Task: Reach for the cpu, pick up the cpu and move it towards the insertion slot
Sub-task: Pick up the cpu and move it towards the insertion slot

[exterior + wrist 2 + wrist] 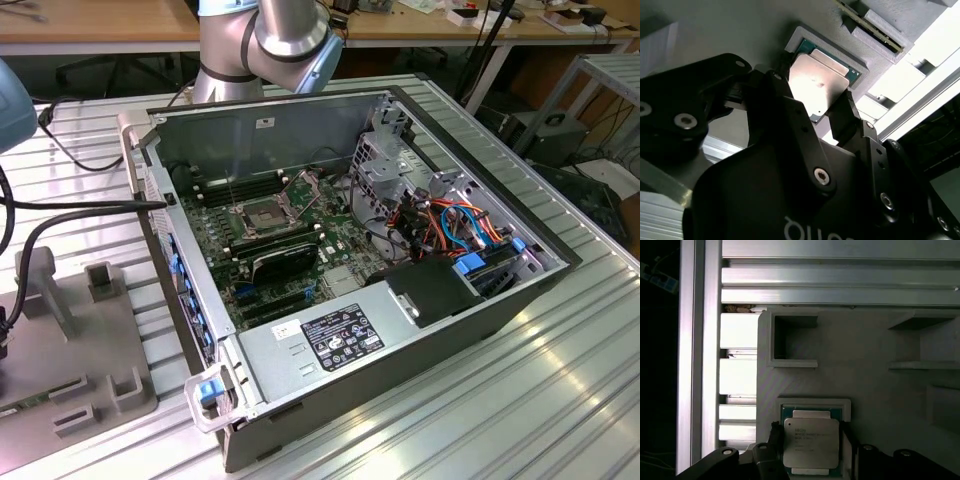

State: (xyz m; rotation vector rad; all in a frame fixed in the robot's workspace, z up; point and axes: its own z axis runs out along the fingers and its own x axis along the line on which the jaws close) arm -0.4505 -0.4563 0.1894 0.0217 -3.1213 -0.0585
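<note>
1. The cpu point(811, 444) lies flat with its pale silvery face up. It sits inside a raised square frame point(812, 402) on the grey tray point(865, 380), and green board shows around its lid in both wrist views.
2. My gripper point(811, 440) straddles it. My black fingers point(776, 440) meet two opposite edges of the chip with no gap showing, so I am pinching the cpu while it sits in its frame.
3. Near that frame, the same tray carries a walled pocket point(792, 363).
4. The tray rests on the ribbed aluminium table point(840, 277).
5. In the exterior view, the insertion slot point(262, 215) has a silver frame and a dark centre. It sits on the green motherboard point(215, 240) inside the open computer case point(310, 125), well apart from the tray at the exterior view's left.
</note>
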